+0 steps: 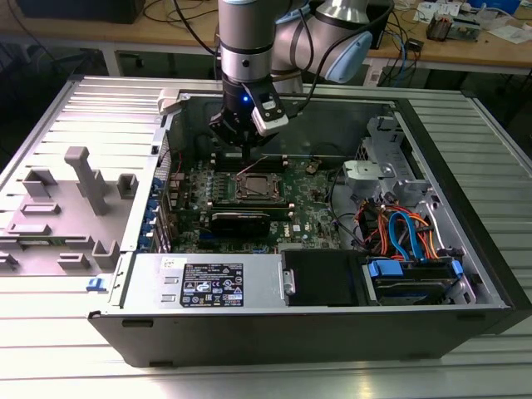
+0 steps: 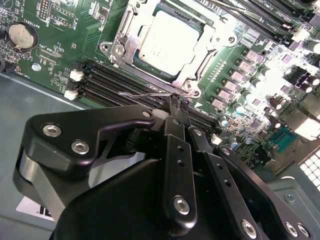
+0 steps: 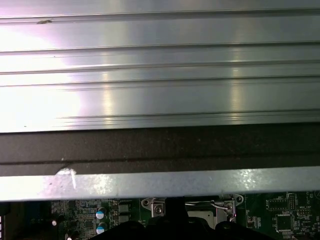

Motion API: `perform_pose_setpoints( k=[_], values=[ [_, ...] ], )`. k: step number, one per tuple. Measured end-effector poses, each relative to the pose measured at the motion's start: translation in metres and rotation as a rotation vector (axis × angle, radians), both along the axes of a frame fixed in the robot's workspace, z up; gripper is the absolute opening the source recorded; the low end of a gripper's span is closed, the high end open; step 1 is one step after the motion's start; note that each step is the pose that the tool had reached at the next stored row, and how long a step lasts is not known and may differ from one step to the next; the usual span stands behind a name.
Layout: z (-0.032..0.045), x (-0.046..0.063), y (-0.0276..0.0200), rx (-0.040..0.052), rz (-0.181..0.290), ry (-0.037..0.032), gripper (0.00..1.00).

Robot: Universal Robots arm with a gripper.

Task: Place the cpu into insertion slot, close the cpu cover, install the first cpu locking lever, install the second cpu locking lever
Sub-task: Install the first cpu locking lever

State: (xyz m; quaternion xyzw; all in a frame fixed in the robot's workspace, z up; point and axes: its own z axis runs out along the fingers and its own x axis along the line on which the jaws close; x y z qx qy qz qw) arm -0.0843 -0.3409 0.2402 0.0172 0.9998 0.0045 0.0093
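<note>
With the cpu seated in the slot under the closed cover, the claw, pinched narrow with its tips at 1 thin lever, could slip off that springy wire and strike the memory slots beside it.

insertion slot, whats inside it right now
The cpu sits in the insertion slot, its silvery top showing through the window of the cpu cover. Whatever lies beneath the cpu is covered.
</note>
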Motion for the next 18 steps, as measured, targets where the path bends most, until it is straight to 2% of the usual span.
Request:
perform_pose_setpoints(
  k=[8, 18],
  values=[
    [-0.0003, 0.0003, 0.0000, 0.0001, 0.000, -0.0001, 0.11],
    [-0.0022, 0.0068, 0.0019, -0.0017, 0.000, -0.0001, 0.11]
  ],
)
